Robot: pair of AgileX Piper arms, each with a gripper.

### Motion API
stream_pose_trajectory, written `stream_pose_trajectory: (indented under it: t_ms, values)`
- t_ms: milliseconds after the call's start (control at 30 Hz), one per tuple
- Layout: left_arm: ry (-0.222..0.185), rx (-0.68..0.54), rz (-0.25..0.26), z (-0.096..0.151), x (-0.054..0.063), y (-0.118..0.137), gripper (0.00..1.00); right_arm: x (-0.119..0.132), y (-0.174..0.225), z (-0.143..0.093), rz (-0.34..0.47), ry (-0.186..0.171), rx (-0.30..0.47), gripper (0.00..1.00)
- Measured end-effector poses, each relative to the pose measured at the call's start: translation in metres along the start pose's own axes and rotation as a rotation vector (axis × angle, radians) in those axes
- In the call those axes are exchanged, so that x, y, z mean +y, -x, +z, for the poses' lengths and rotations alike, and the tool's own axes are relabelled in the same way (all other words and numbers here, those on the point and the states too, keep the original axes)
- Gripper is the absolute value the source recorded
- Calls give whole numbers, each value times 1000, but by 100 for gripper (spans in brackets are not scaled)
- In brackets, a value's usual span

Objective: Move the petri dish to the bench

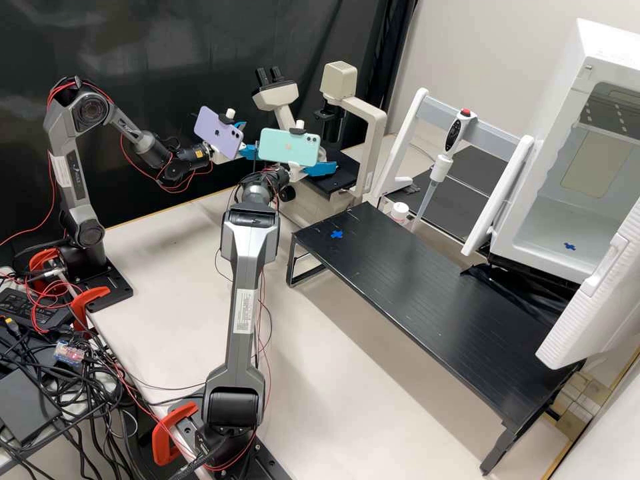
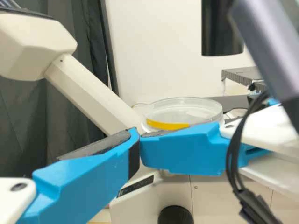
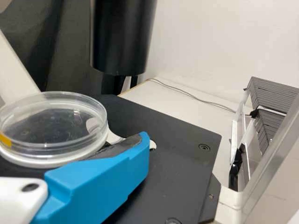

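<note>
In the high view the left gripper (image 1: 250,139), by the purple phone, stands open. The right gripper (image 1: 320,168) is at the microscope stage, half hidden by the green phone. The left wrist view shows one finger of the left gripper (image 2: 84,186) at lower left, and a finger of the right gripper (image 2: 187,149) in front of the clear petri dish (image 2: 196,109), with its yellow mark. In the right wrist view the petri dish (image 3: 51,126) lies flat on the stage, beside a finger of the right gripper (image 3: 98,182); whether they touch I cannot tell.
The black bench (image 1: 427,293) with a blue cross (image 1: 336,234) stands right of the microscope (image 1: 370,133). A pipette (image 1: 440,163) hangs behind it, near a small white bottle (image 1: 399,211). An open white chamber (image 1: 563,220) is at right. The black cylinder (image 3: 122,37) overhangs the stage (image 3: 182,154).
</note>
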Motion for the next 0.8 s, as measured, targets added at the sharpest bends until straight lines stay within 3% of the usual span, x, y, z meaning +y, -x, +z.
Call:
stream_pose_trajectory:
  t_ms: [800]
  values:
    - [-1,-1,0,0,0,0,100,-1,0,-3,-26,-2,16,0]
